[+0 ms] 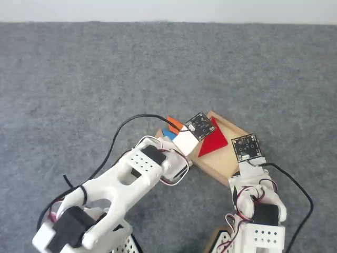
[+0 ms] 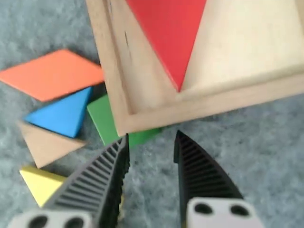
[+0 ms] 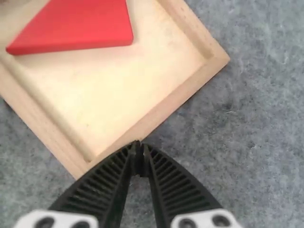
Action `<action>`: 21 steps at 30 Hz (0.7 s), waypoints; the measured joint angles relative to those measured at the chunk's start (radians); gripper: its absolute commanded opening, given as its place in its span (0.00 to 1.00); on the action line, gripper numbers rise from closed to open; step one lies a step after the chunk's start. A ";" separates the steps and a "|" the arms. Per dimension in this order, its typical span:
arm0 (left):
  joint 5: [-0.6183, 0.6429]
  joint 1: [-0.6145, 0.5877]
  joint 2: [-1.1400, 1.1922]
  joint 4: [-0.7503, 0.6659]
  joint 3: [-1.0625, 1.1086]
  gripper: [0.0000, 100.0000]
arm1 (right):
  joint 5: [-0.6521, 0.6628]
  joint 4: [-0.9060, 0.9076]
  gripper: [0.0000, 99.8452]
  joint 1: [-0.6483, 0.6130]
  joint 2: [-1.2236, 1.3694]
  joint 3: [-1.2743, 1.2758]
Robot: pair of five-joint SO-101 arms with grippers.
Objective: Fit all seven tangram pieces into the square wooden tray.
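Observation:
The square wooden tray (image 2: 213, 102) holds one large red triangle (image 2: 168, 33) in a corner. Outside that corner, on the carpet, lie an orange parallelogram (image 2: 52, 74), a blue triangle (image 2: 61, 115), a tan triangle (image 2: 45, 142), a yellow piece (image 2: 40, 183) and a green piece (image 2: 107, 123) that touches the tray's rim. My left gripper (image 2: 151, 142) hangs open just off the tray's corner, beside the green piece, holding nothing. My right gripper (image 3: 137, 152) is shut and empty, its tips at the outer rim of the tray (image 3: 180, 99), away from the red triangle (image 3: 76, 23).
Grey carpet (image 1: 105, 79) covers the whole table, with wide free room to the back and left. The left arm (image 1: 131, 179) reaches in from the lower left with a black cable (image 1: 113, 142) looping over it. The right arm (image 1: 253, 205) stands at the tray's (image 1: 224, 163) near side.

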 measured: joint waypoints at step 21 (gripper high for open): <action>0.028 -0.083 0.239 0.054 -0.230 0.15 | 0.000 0.000 0.01 -0.002 0.000 0.000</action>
